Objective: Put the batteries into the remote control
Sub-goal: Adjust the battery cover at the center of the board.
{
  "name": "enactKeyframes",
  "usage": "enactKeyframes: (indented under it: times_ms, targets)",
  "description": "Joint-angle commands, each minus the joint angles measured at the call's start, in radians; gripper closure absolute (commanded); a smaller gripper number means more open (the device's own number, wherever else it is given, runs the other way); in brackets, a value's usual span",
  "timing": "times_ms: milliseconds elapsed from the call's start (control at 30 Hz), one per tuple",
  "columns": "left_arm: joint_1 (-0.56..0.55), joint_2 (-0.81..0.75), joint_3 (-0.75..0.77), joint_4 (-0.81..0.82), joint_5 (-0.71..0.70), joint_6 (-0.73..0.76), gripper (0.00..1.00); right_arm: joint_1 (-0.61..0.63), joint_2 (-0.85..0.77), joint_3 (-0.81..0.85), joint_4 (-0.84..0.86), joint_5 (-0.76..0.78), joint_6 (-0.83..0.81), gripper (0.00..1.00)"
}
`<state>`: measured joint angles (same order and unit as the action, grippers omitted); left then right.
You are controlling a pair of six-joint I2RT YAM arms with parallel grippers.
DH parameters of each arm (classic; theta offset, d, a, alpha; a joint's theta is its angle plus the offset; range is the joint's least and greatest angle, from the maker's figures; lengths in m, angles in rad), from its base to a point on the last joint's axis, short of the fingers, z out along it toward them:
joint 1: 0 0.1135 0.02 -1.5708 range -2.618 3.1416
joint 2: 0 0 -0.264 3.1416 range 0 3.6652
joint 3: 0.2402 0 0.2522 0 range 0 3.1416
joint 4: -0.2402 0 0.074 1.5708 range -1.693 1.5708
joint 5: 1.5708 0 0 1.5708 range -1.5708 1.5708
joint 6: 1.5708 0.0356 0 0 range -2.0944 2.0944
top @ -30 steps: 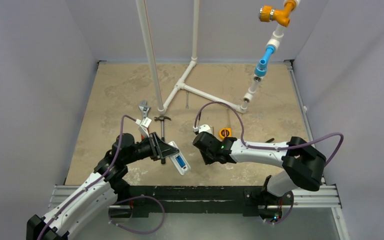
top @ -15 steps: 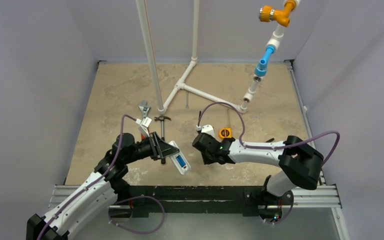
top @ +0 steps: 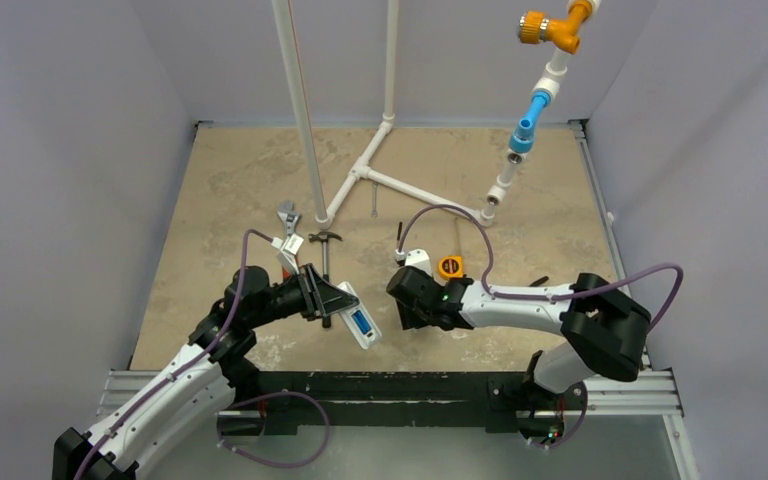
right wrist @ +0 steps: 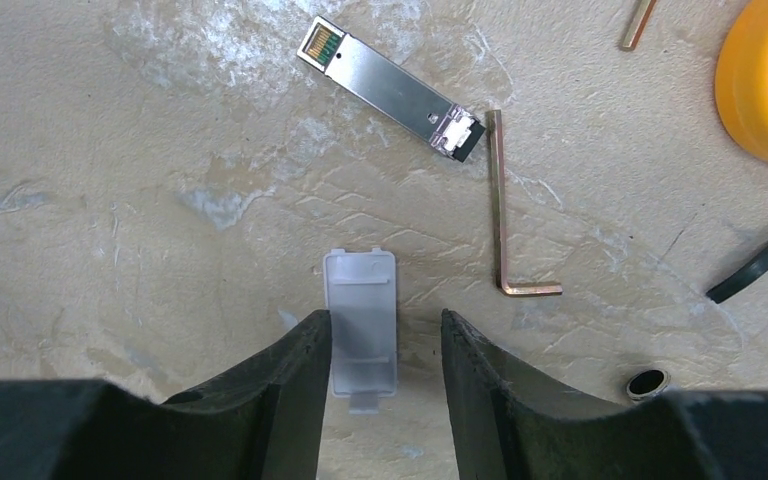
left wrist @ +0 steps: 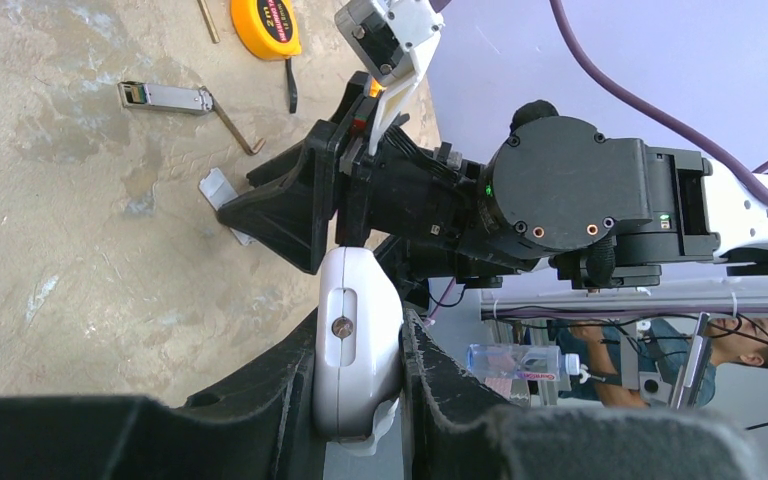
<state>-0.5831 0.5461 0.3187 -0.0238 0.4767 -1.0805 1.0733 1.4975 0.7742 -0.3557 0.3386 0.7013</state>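
Mottled beige surface (right wrist: 110, 200) below us, and our left fingers (left wrist: 275, 400) are clamped on the remote control (left wrist: 357, 330), held in the air near left of centre, blue batteries (top: 359, 322) showing in its back. Our right fingers (right wrist: 280, 390) stand apart astride the flat cover piece (right wrist: 362, 310) lying on the surface. Danger, we reckon: that thin cover may skid away as they close, and a jolt could shake the batteries loose.
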Motion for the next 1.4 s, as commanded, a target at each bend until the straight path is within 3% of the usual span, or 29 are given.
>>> enactKeyframes:
  times_ms: [0,400,1367]
  targets:
    - [0.005,-0.001,0.031,0.060,0.016,0.003,1.00,-0.009,-0.049,-0.038,0.034,-0.001,0.037,0.57]
    - [0.004,-0.008,0.025,0.059,0.015,0.002,1.00,-0.047,-0.094,-0.104,0.118,-0.071,0.056,0.60]
    - [0.003,-0.005,0.022,0.065,0.019,0.001,1.00,-0.076,-0.236,-0.148,0.163,-0.106,0.046,0.54]
